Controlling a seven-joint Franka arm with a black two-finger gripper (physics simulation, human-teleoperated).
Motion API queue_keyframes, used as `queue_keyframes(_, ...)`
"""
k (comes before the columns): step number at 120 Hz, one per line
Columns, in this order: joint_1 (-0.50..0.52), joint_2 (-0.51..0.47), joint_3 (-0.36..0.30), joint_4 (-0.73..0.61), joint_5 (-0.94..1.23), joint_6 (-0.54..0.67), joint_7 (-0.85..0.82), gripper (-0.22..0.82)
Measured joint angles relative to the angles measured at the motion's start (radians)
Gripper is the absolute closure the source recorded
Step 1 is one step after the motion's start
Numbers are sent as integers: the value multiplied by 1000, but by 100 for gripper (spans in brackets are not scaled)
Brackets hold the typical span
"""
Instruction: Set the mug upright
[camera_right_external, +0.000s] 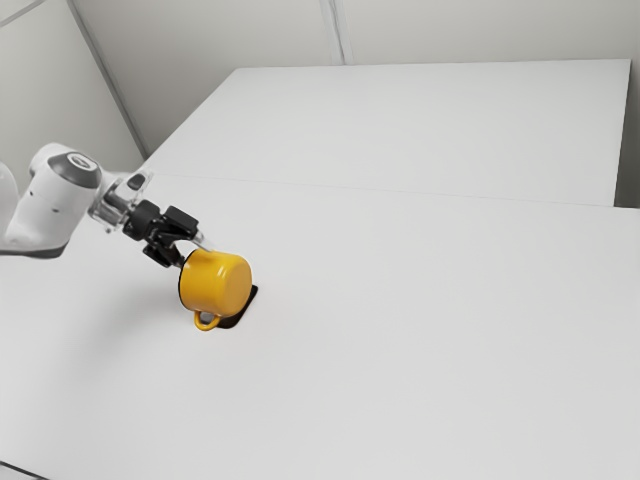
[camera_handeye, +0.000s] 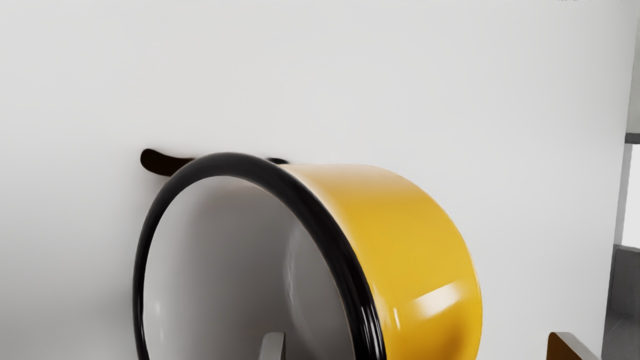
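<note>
In the exterior view the yellow mug (camera_right_external: 216, 283) lies on its side on the white table, its mouth toward the arm and its handle low, near the tabletop. My gripper (camera_right_external: 192, 253) is at the rim, on the mug's upper side. The wrist view has the black-rimmed mug (camera_handeye: 415, 240) with its pale inside facing the camera. There my gripper (camera_handeye: 415, 345) stands open and wide, one fingertip in front of or within the mouth, the other beyond the yellow outer wall. The wall lies between them without both touching it.
A dark flat shape (camera_right_external: 240, 308) is at the mug's base side on the table (camera_right_external: 400, 330). Behind the table stand pale walls (camera_right_external: 480, 30). In the wrist view the table's edge runs down beyond the outer fingertip.
</note>
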Motion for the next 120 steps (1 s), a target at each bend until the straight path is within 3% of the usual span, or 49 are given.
queue_keyframes(29,10,8,0,-48,-110,-1,69,11)
queue_keyframes(60,10,-1,0,-53,-146,-3,120,52)
queue_keyframes(74,8,-16,-2,-53,-148,-1,137,65)
queue_keyframes(120,-19,-101,-4,-51,-104,15,167,77)
